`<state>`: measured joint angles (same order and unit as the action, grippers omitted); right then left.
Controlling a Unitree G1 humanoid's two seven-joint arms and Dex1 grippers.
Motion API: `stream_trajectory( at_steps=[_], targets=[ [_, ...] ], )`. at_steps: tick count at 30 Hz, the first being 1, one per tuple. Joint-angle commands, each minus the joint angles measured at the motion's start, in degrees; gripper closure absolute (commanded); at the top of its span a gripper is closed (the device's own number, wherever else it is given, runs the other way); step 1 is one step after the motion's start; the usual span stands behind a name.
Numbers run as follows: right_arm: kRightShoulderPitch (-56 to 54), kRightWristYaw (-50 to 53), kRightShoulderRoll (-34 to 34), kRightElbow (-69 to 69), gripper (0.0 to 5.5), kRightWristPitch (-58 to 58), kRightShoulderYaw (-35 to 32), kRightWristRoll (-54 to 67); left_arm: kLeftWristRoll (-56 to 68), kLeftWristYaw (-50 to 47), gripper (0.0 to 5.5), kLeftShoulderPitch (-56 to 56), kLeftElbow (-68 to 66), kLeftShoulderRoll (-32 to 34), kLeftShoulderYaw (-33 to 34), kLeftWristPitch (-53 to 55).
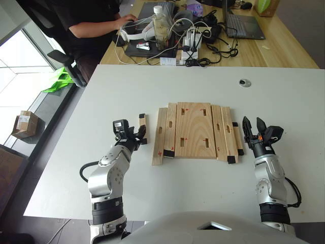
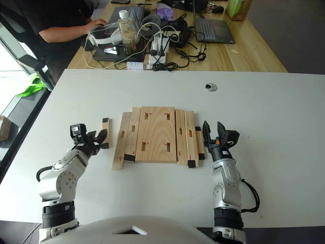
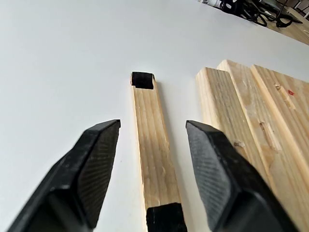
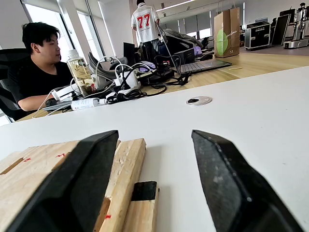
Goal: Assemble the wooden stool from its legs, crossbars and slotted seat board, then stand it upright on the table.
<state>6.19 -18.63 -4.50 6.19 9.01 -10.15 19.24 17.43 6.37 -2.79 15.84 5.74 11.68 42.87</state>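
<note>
On the white surface (image 1: 284, 101) we see the stool in parts, all lying flat; the slotted seat board (image 1: 193, 133) is in the middle, a pale square of grained wood with four short slots; we count four long legs (image 1: 170, 127), two close against each side of the board, slotted, some with a black cap at the near end; we count two short crossbars, black at both ends; the left crossbar (image 1: 143, 123) lies a little apart from the legs, the right crossbar (image 1: 237, 138) lies against the outer right leg; the left tool (image 1: 141, 136) stands wide, its ribbed black fingers (image 3: 96, 164) on either side of the left crossbar's near end; the right tool (image 1: 253, 121) is wide too, just beside the right crossbar; farther back sits one round metal grommet (image 1: 245, 82); behind, a second surface of wood carries a bottle (image 1: 161, 25), a laptop (image 1: 244, 23) and tangled cables (image 1: 195, 35)
</note>
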Motion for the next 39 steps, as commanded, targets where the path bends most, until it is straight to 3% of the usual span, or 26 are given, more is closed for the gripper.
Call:
stream_trajectory(
  at_steps=[1, 9, 16, 21, 26, 30, 35, 39],
  targets=[
    [-1.18, -0.21, 0.07, -0.21, 2.63, -0.01, 0.33, -0.07, -0.97, -0.59, 2.98, 0.56, -3.02, -0.17, -2.05, 1.04],
    [-1.03, 0.00, 0.14, -0.30, 2.63, -0.21, 0.49, -0.31, -4.54, -3.39, 2.98, -0.90, -5.36, 1.08, -4.89, 4.79],
    [-1.31, 0.40, 0.09, -0.30, 2.62, -0.37, 0.63, -0.33, -5.88, -3.05, 4.08, -2.70, -4.59, 3.05, -5.27, 4.37],
    [-1.30, 0.79, -0.16, -0.68, 2.62, -0.56, 0.63, -0.69, -3.95, -2.29, 4.17, -2.68, -3.51, 3.03, -2.88, 3.01],
    [-5.70, 1.70, -6.39, -5.81, 2.62, -12.01, 7.01, -10.20, 23.15, 2.68, 4.17, 6.24, 3.48, -2.35, 12.83, 7.41],
    [-12.71, -2.22, -13.69, -12.69, 2.62, -8.25, 14.74, -23.20, 42.35, 1.48, 4.17, 9.32, 8.09, -1.31, 15.83, 14.53],
    [-21.01, -11.26, -24.99, -14.58, 2.62, 7.73, 26.00, -38.68, 42.87, -3.94, 4.17, 9.91, 10.54, 4.00, 6.54, 24.30],
    [-25.79, -16.36, -29.39, -15.65, 2.62, 15.51, 31.29, -45.32, 39.79, -3.82, 4.17, 13.43, 12.39, 8.17, -3.34, 28.56]
  ],
)
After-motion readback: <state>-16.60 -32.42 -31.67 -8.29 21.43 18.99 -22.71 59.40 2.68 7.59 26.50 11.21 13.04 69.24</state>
